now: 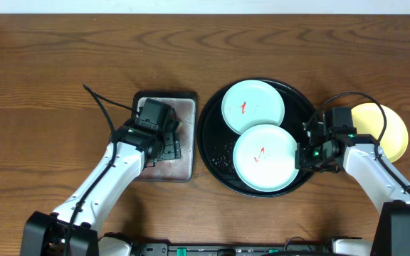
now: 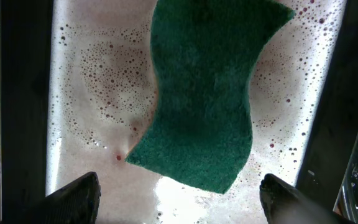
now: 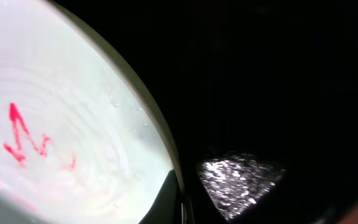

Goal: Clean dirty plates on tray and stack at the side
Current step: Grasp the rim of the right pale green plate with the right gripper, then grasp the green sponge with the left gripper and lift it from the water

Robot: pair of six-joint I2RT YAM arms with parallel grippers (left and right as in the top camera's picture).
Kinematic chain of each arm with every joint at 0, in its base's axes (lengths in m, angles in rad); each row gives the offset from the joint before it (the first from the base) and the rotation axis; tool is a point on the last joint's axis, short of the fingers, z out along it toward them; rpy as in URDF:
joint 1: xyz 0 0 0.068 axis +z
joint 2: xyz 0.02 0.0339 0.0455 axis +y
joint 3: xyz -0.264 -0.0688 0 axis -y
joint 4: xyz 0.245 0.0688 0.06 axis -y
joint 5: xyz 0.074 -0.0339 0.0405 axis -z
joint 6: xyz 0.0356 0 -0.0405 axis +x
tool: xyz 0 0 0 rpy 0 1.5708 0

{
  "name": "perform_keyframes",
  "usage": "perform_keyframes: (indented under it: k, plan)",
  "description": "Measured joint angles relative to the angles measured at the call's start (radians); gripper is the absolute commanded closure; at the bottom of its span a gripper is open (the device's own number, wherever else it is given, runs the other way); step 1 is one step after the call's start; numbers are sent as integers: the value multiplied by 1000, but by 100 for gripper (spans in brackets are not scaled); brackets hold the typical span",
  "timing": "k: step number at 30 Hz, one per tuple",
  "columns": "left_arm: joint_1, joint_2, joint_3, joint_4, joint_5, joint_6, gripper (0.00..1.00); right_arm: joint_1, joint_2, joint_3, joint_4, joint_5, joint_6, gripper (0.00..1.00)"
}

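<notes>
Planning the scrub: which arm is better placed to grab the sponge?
Left. The left gripper hangs open over the green sponge in the grey tray; the right gripper is at the rim of the near mint plate.

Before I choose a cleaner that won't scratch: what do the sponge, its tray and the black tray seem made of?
Sponge: matte green fibrous scouring pad. Small tray: probably metal, glaring under bubbly water. Black tray: glossy, bright highlights; plastic or lacquer.

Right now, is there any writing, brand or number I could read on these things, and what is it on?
None can be read.
The red marks on the far green plate and the near green plate are smears, not writing.
The black tray and the sponge bear no label.
</notes>
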Motion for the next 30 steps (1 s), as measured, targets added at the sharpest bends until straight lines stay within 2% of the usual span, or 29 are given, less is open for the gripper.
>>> perform_keyframes:
  k: [13,20,27,30]
  plan:
    - [0,0,0,39,0,0,18,0,0,0,25,-30,-19,99]
    - [0,21,0,64,0,0,22,0,0,0,24,-30,-19,99]
    - [0,97,0,159,0,0,25,0,0,0,25,-31,-21,99]
    - [0,126,-1,203,0,0,30,0,0,0,25,-32,-22,99]
